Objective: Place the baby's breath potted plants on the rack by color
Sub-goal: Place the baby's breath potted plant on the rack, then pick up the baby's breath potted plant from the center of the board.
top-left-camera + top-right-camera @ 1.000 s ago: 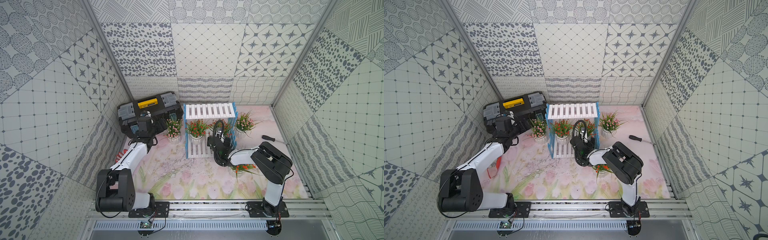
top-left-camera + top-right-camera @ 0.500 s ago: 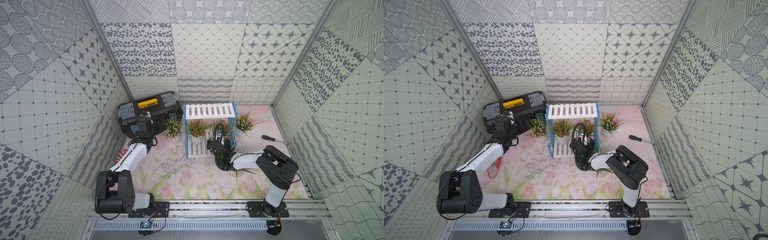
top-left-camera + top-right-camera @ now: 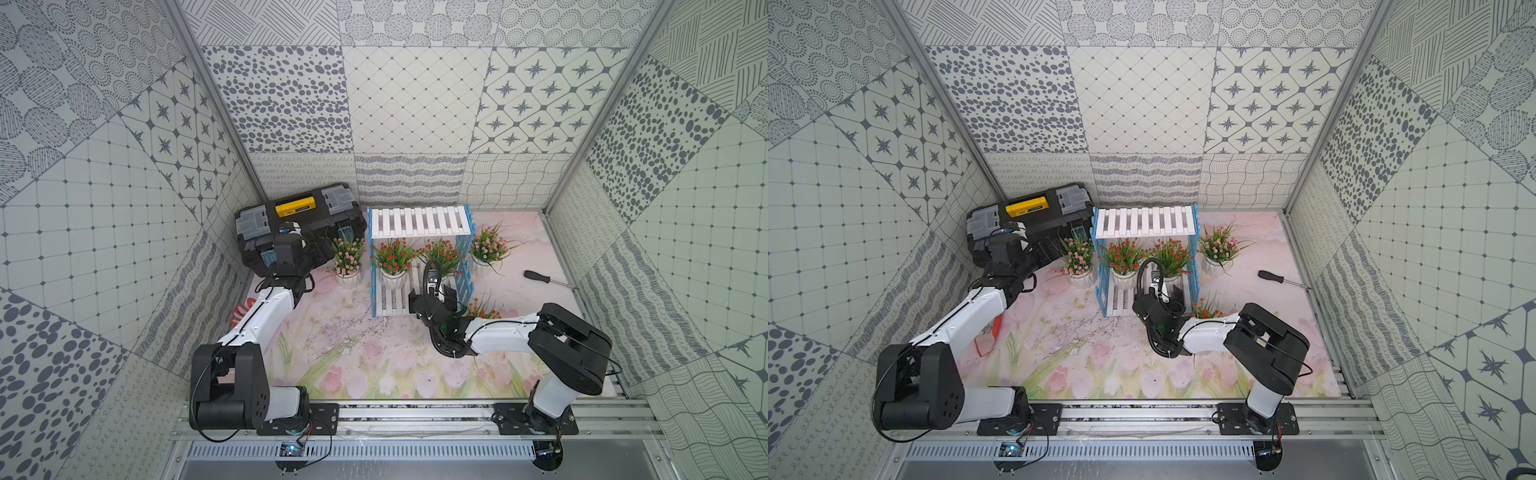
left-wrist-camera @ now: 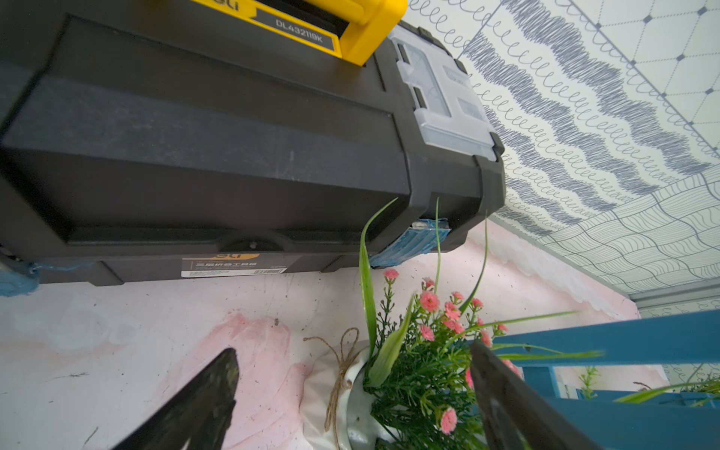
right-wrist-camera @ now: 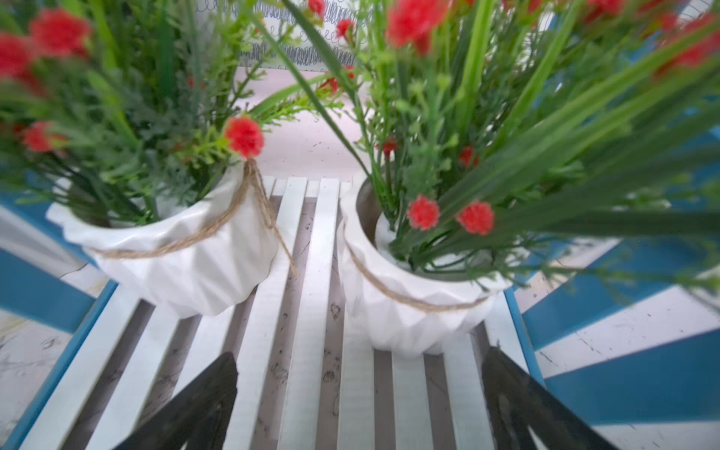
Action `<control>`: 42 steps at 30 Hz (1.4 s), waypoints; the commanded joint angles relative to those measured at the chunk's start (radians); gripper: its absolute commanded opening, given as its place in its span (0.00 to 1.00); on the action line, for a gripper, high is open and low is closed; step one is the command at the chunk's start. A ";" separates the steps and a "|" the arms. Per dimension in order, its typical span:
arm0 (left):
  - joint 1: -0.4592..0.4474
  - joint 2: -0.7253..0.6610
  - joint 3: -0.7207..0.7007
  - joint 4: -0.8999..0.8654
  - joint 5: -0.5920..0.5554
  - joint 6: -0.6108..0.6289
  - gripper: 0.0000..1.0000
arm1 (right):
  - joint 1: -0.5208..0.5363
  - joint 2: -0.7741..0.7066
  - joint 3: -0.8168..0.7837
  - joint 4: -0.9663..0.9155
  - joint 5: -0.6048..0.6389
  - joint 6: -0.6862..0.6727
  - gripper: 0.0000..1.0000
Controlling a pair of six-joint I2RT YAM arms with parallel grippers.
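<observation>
Pink floral mat [image 3: 353,353], tiled patterned walls [image 3: 411,104]. Rack [image 3: 419,220] at mat's back edge: two red plants [image 3: 392,259] on lower tier. Third red plant [image 3: 482,307] on mat at rack's front right corner; pink plants [image 3: 348,259] on mat flanking rack. Left gripper [image 4: 352,350] released, near left pink; right gripper [image 5: 358,354] released, facing tier pots.
</observation>
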 commanded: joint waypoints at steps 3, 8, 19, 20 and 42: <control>-0.001 -0.016 0.010 -0.028 -0.011 0.009 0.93 | 0.058 -0.083 -0.021 -0.041 -0.013 0.015 0.98; -0.006 -0.027 0.027 -0.074 -0.020 0.026 0.93 | 0.131 -0.252 -0.012 -0.163 -0.123 -0.003 0.98; -0.059 -0.094 0.106 -0.289 -0.046 0.069 0.92 | 0.047 -0.577 0.265 -0.601 -0.397 -0.107 0.98; -0.065 -0.106 0.109 -0.306 -0.046 0.073 0.92 | 0.027 -0.589 0.291 -0.615 -0.417 -0.120 0.98; -0.524 -0.264 0.256 -0.661 0.226 0.470 0.92 | -0.602 -0.619 0.521 -0.667 -0.798 -0.109 0.98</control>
